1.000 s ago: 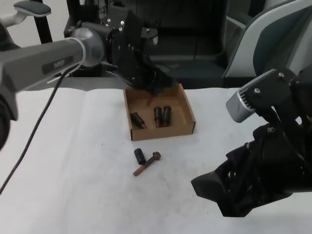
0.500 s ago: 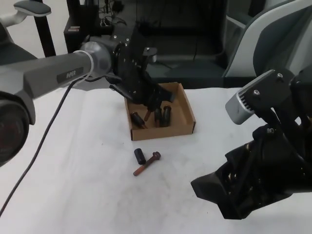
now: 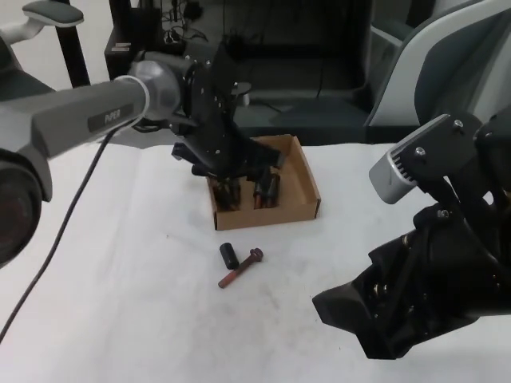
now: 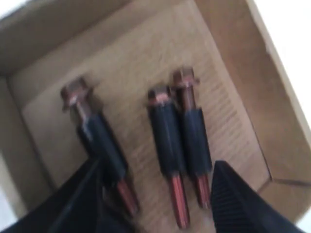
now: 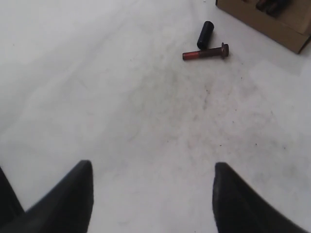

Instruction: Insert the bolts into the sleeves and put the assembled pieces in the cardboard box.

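Four assembled pieces (image 4: pixel 167 145) lie in the cardboard box (image 3: pixel 271 217); sleeve (image 3: pixel 229 255) and bolt (image 3: pixel 242 268) before it, perhaps touching.

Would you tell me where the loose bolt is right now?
In the high view, the bolt lies on the bench beside the loose sleeve, just nearer than the cardboard box.

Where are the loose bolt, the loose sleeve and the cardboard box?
loose bolt (image 5: pixel 204 52), right wrist view, middle of its shank.
loose sleeve (image 5: pixel 205 34), right wrist view, middle of its side.
cardboard box (image 3: pixel 271 214), high view, its front wall.
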{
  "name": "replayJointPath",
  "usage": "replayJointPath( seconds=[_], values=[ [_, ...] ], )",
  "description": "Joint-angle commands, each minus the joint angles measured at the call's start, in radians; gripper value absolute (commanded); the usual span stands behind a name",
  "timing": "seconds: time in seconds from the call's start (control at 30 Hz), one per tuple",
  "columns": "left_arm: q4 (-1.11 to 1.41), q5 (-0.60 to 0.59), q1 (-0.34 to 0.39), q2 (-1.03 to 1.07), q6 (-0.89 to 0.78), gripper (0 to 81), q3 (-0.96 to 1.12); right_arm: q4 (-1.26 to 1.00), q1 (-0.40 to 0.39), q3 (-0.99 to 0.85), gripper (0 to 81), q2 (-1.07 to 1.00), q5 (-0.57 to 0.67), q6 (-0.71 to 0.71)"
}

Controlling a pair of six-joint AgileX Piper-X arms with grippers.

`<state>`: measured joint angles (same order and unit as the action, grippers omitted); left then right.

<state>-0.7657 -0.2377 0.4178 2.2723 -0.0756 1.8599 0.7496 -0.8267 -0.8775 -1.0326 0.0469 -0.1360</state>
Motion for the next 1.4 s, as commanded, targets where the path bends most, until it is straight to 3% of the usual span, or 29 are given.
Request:
replayJointPath(
  seconds=[0.0, 0.4, 0.53, 0.63, 1.07, 1.27, 1.37],
  values=[
    [-0.070, 0.013, -0.002, -0.062, 0.004, 64.0, 0.013, 0.003, 0.006, -0.006, 70.0, 0.010, 0.000, 0.009],
    [-0.145, 0.013, 0.004, -0.293, 0.051, 64.0, 0.003, 0.003, 0.006, -0.006, 70.0, 0.010, -0.003, 0.009],
    [-0.211, 0.035, 0.004, -0.387, 0.102, 57.0, -0.043, 0.003, 0.006, -0.006, 70.0, 0.010, -0.021, 0.009],
    [-0.200, 0.034, 0.004, -0.508, 0.128, 52.9, -0.176, 0.003, 0.006, -0.006, 70.0, 0.010, -0.042, 0.007],
    [-0.013, 0.006, 0.035, -1.320, 0.125, 52.9, -0.968, 0.001, 0.003, 0.001, 70.0, 0.019, -0.064, -0.069],
    [-0.002, 0.003, 0.035, -1.663, 0.125, 52.9, -1.186, -0.004, 0.001, 0.051, 70.0, 0.094, -0.064, -0.120],
    [0.010, -0.056, 0.035, -1.780, 0.123, 52.9, -1.251, -0.014, 0.001, 0.104, 70.0, 0.171, -0.081, -0.157]
  ],
)
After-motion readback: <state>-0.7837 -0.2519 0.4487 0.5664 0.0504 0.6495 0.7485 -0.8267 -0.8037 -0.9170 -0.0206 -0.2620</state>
